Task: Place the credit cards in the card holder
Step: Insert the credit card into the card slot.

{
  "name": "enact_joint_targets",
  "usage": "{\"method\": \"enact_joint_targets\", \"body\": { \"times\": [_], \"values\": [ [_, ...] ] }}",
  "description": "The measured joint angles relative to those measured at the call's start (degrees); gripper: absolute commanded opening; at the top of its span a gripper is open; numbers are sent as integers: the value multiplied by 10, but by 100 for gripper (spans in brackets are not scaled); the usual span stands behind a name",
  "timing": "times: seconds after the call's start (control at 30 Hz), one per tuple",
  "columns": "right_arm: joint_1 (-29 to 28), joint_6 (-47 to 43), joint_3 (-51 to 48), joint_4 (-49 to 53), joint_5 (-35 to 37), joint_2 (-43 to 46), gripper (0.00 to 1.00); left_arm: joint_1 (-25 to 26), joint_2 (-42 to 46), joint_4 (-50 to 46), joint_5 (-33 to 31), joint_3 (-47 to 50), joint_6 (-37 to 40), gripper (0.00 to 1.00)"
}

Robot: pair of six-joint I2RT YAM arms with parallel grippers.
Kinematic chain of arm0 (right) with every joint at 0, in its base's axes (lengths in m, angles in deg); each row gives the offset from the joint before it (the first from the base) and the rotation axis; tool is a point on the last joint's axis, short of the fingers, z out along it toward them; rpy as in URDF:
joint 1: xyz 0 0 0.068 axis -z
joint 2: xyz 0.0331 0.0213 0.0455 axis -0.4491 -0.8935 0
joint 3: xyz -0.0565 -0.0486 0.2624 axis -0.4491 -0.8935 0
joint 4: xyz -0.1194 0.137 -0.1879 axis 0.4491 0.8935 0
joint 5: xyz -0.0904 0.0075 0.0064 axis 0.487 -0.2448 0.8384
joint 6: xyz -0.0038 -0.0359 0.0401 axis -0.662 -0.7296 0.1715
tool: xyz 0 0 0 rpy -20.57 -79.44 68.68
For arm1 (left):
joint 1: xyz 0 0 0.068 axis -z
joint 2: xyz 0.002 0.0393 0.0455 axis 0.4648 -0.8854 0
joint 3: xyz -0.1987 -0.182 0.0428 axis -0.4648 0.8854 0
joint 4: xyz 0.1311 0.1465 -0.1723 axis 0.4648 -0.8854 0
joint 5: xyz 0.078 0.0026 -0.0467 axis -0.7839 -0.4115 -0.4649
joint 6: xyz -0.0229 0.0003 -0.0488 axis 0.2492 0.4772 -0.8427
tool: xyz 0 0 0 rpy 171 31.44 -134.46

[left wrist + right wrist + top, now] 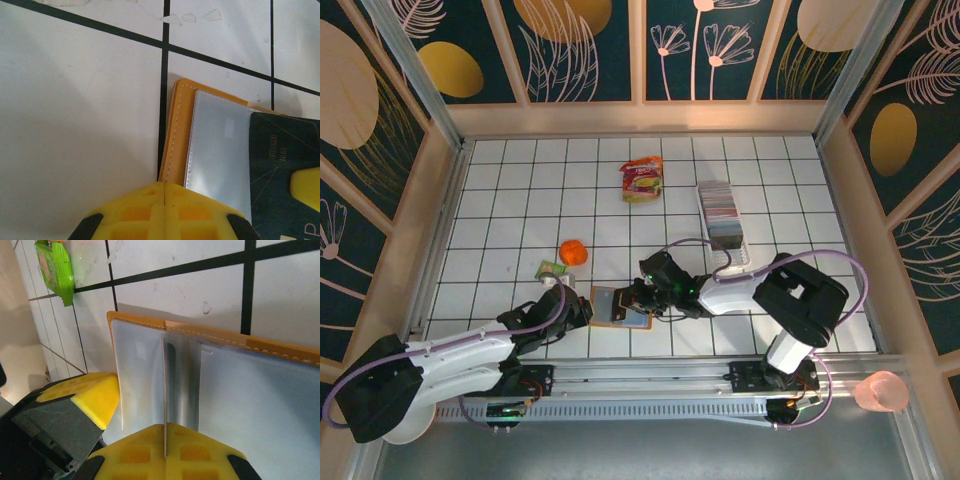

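We see the card holder (pixel 612 308) lying open on the white tiled counter (pixel 500 200), near its front edge and between the two arms, with the grey-blue inside facing up. The left pincer (pixel 582 305) comes in from the left. In its wrist view its yellow fingers are pressed together (pixel 164 200), with the tips right at the holder's orange stitched edge (pixel 172 135). We cannot tell whether they pinch that edge or only press on it.

The right pincer (pixel 642 295) reaches in from the right over the holder. In its own view the fingers are together (pixel 165 445), clamped on a thin card that we see edge-on, rising from between them toward the clear pockets of the holder (pixel 145 370). From the left wrist, that dark card (pixel 280 155) is held tilted up above the right part of the grey-blue lining, with a yellow fingertip (pixel 307 186) of the right pincer against its face.

Well apart, toward the far right, the rest of the credit cards (pixel 720 205) stand stacked in a long clear tray (pixel 736 252). A red-and-yellow snack packet (pixel 642 180) lies far back. An orange ball (pixel 572 252) and a small green packet (pixel 552 270) sit just behind the left pincer.
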Motion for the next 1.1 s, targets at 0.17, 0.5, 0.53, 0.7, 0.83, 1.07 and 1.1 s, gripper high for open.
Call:
{"method": "enact_joint_targets", "body": {
  "times": [0.17, 0.5, 0.53, 0.7, 0.83, 1.07, 1.1],
  "values": [
    [-3, 7, -2, 0, 2, 0, 0, 0, 2, 3, 0, 3, 0, 0],
    [-10, 20, -4, 40, 31, 19, 0, 0, 13, 3, 2, 9, 0, 0],
    [-11, 20, -4, 42, 33, 20, 0, 0, 13, 3, 2, 9, 0, 0],
    [-13, 19, -4, 44, 34, 21, 0, 0, 13, 5, 2, 10, 0, 0],
    [-15, 19, -4, 34, 29, 16, 0, 0, 13, 6, 2, 11, 0, 0],
    [-18, 19, -4, 13, 23, 9, 0, 0, 13, 6, 2, 11, 0, 0],
    [-18, 19, -4, 10, 21, 9, 0, 0, 13, 7, 2, 11, 0, 0]
  ]
}}
